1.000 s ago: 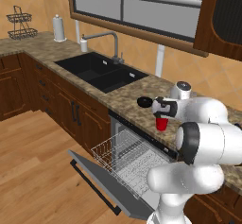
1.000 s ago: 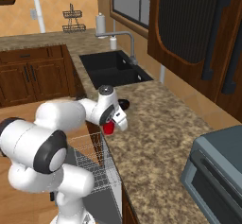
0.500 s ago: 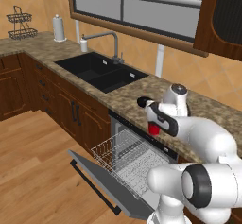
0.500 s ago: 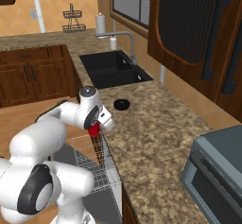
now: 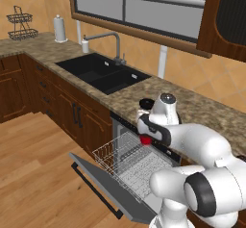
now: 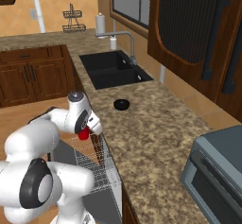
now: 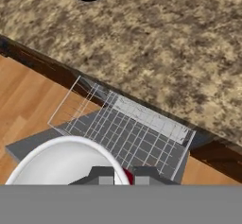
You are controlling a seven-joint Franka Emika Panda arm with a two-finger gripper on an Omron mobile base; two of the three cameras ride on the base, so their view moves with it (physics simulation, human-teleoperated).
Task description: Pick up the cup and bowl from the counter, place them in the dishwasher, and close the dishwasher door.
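Cup [image 7: 56, 164] above wire rack [image 7: 137, 128], counter [image 7: 156, 38] beyond

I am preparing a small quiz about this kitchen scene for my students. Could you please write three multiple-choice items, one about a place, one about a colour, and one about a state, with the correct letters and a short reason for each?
1. Where is the bowl?
A. in the sink
B. on the counter
C. in the wire rack

2. What colour is the outside of the cup in the tool?
A. red
B. blue
C. green

3. How is the dishwasher door?
A. shut
B. taken off
C. folded down open

Answers:
1. B, the black bowl sits on the granite, apart from the sink.
2. A, red shows between the closed fingers.
3. C, the grey panel lies open with the white rack above it.
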